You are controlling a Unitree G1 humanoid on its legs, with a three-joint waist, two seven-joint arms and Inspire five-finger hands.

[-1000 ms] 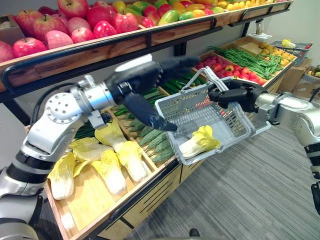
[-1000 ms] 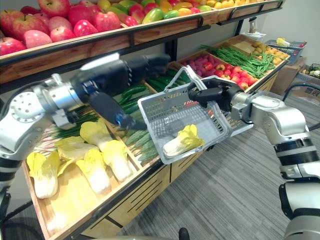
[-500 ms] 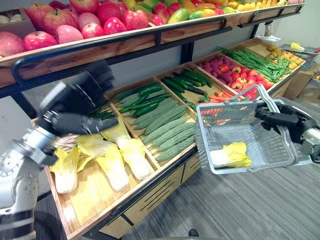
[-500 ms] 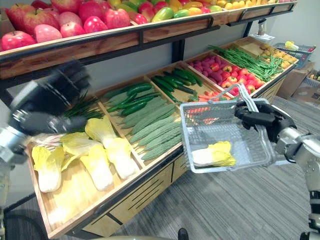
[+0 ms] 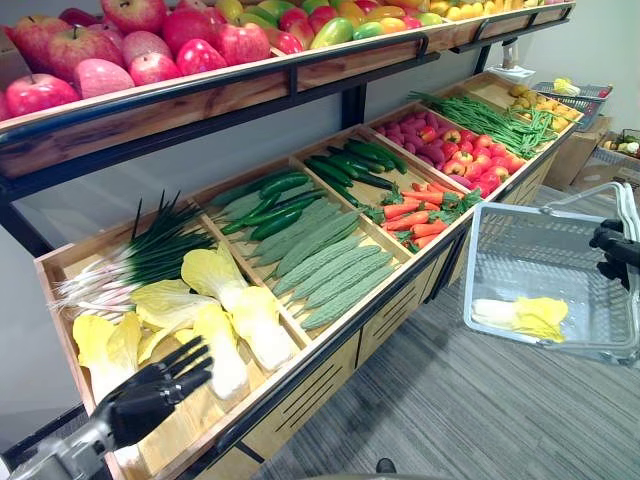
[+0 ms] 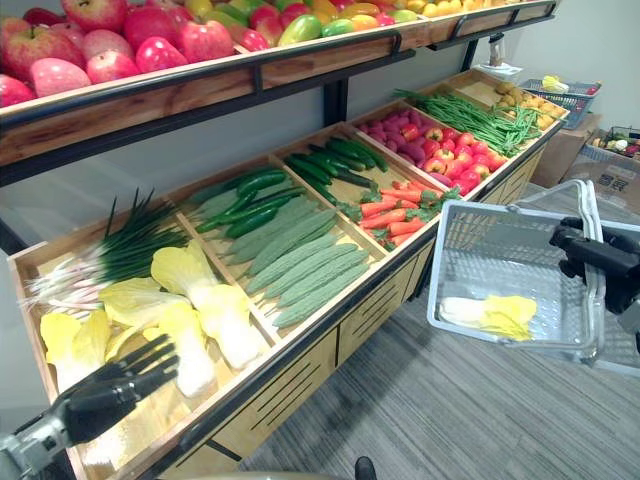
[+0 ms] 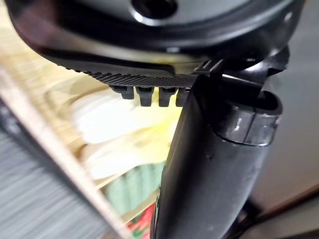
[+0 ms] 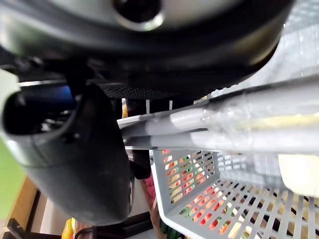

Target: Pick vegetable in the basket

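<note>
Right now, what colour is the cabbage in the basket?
The cabbage has yellow leaves and a whitish stalk; clearest in the left eye view.

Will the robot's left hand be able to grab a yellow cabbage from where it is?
Probably yes. The left hand is open right next to the yellow cabbages, with nothing between them.

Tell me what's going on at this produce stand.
The robot is collecting vegetables. Its right hand is curled round the handle of a grey basket, held over the floor to the right of the stand, with one pale yellow cabbage lying in it. Its left hand hangs open and empty, low at the stand's near left end, by the cabbages in the wooden tray.
</note>
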